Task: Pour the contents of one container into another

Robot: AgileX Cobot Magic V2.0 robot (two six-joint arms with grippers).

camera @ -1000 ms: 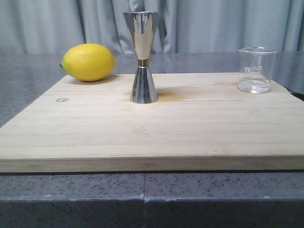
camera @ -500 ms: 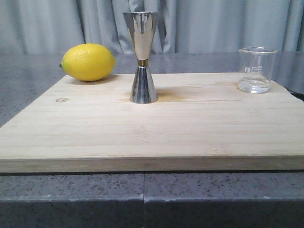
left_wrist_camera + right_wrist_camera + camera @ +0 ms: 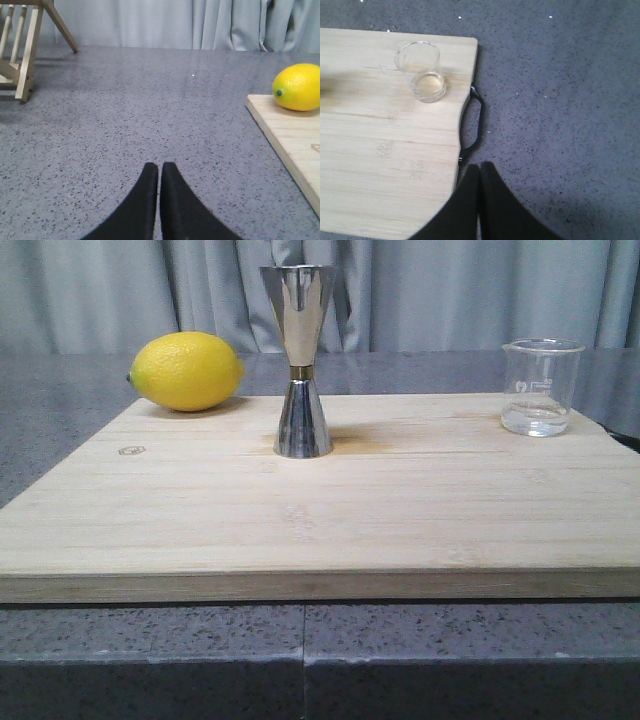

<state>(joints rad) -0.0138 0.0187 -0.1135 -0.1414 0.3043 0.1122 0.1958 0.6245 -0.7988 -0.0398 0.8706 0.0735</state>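
The steel jigger (image 3: 302,360) stands upright near the middle of the wooden board (image 3: 320,520), and the glass beaker (image 3: 541,386) stands upright at the board's far right corner, well apart from it, with a little clear liquid visible in its bottom. What the jigger holds cannot be read from its mirrored wall. The left hand (image 3: 159,175) has its fingers pressed together and empty, low over the grey tabletop (image 3: 125,115) to the left of the board; the right hand (image 3: 480,175) is likewise closed on nothing, above the board's right edge near the black handle loop (image 3: 472,125). Risks: the jigger is tall, narrow-waisted and set on a small foot – a sideways nudge from an approaching finger would likely tip it. The beaker's thin, smooth glass could slip in a weak grip or skid off the nearby board edge. The lemon (image 3: 186,371) at the far left corner may roll if bumped.
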